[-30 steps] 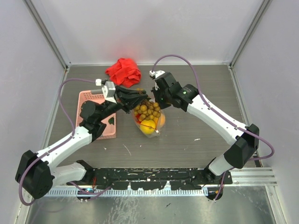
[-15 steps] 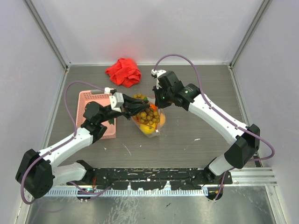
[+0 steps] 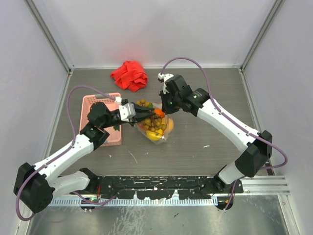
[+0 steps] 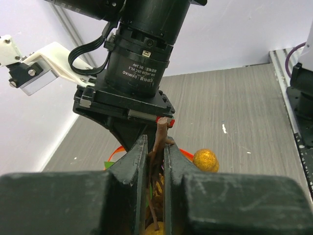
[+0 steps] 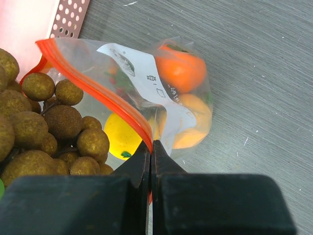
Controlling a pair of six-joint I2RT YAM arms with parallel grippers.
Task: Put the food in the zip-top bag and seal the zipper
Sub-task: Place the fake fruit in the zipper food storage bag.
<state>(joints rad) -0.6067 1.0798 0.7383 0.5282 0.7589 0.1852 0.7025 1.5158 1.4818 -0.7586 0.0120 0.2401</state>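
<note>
The clear zip-top bag (image 3: pixel 165 131) lies mid-table with its mouth open, and it also shows in the right wrist view (image 5: pixel 146 68). Inside are a yellow lemon (image 5: pixel 120 134) and an orange (image 5: pixel 182 71). My right gripper (image 3: pixel 164 108) (image 5: pixel 151 144) is shut on the orange-red zipper strip (image 5: pixel 93 83) and holds the mouth up. My left gripper (image 3: pixel 145 116) (image 4: pixel 155 142) is shut on the brown stem (image 4: pixel 161 128) of the olive-brown grapes (image 3: pixel 152 123) (image 5: pixel 44 129). The bunch hangs at the bag's mouth, partly inside. No slider tab shows.
A pink plastic basket (image 3: pixel 93 105) sits left of the bag, under my left arm. A red cloth (image 3: pixel 129 76) lies at the back. Grey walls and metal rails enclose the table on three sides.
My left gripper has moved down with the grapes, tilting the bunch lower at the bag's mouth. My right gripper has held the zipper strip almost still.
</note>
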